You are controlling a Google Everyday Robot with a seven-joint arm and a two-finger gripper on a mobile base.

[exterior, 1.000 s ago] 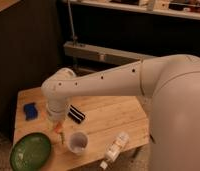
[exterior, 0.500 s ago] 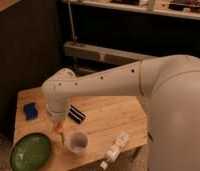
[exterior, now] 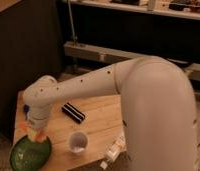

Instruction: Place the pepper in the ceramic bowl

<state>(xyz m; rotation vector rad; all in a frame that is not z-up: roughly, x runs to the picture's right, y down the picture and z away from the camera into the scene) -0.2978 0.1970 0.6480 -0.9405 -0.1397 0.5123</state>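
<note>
Nearest the camera, the robot's broad white arm point(exterior: 158, 110) fills the right half of the view and sweeps left across the wooden bench point(exterior: 100, 117). At the bench's front edge lies a small pale bottle point(exterior: 114, 148) on its side, and just left of it stands a translucent white cup point(exterior: 78, 142), upright and apart from everything else.

At the front left corner sits the ceramic bowl point(exterior: 25, 155), a shallow dark green dish. The gripper point(exterior: 35, 133) hangs directly over the bowl's far rim, pointing down from the white wrist. Its jaws are together, clamped on the pepper point(exterior: 34, 134), whose orange-red body shows at the tip with a paler yellowish end toward the left. The pepper appears to be above the dish and not yet resting in it, though whether it touches the rim cannot be told.

Farther back, a black-and-white striped bar point(exterior: 73, 112) lies on the bench, well clear of the bowl, and a small blue object point(exterior: 26, 108) peeks out behind the wrist.

The step in hand looks like the final placement: the carry is done and the pepper is lined up with the dish. The next move calls for a slight shift toward the bowl's centre, a short descent, and then parting the jaws so the pepper drops inside rather than rolling off the rim.
</note>
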